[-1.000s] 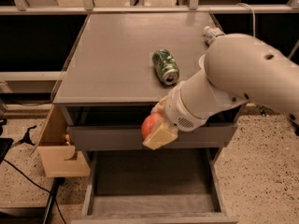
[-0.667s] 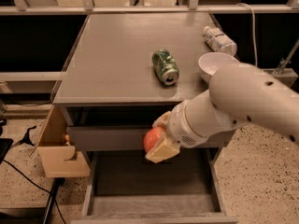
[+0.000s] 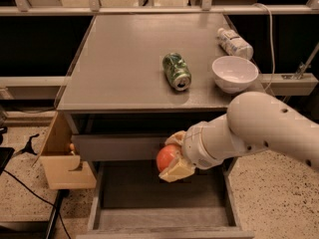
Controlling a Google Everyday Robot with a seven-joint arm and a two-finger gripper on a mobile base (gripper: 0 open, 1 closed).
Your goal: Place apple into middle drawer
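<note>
Round orange-red apple (image 3: 166, 158) is clamped in the cream two-finger gripper (image 3: 174, 165). The open grey wooden middle drawer (image 3: 149, 203) is just below it. Likely held low for a short drop.

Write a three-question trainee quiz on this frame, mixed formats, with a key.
1. True or false: the claw, hanging over the open middle drawer, is shut on the apple.
2. What lies on its side left of the white bowl? A) green can B) mug C) banana
3. Short answer: does the apple rest on the drawer floor?
Key: 1 true; 2 A; 3 no, the claw holds it above the floor.
</note>
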